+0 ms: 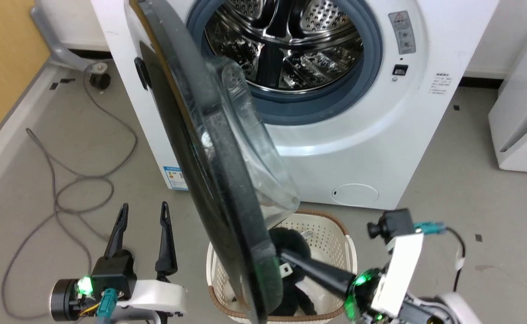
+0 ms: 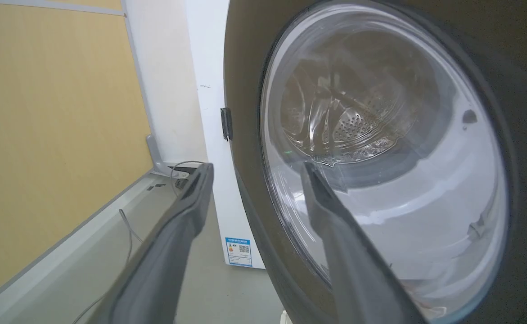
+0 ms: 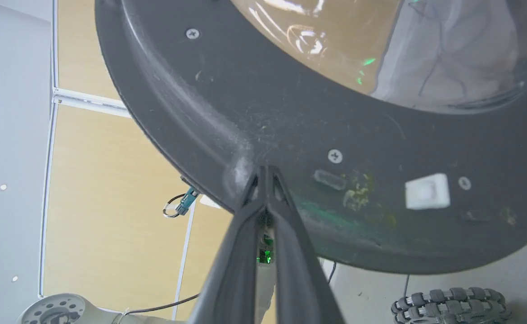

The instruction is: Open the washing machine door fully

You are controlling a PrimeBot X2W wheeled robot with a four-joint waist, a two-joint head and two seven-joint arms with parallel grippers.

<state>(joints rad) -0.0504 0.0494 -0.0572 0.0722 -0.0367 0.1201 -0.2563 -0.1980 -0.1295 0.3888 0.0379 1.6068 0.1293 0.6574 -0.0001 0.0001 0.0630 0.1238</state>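
With my right gripper [image 3: 265,173] clenched against the door [image 3: 290,112] rim, I'd push steadily toward the head view's left; left gripper [image 1: 144,209] hangs released.

We can make out no word, brand or number anywhere. The washer [image 1: 358,148] carries a blue label [image 1: 175,177] at its lower left front corner. The left wrist view shows a QR code on it, but the print is too small to read. A grey sticker [image 1: 402,32] at the upper right bears a warning triangle. A block of print [image 1: 442,83] further right is illegible.
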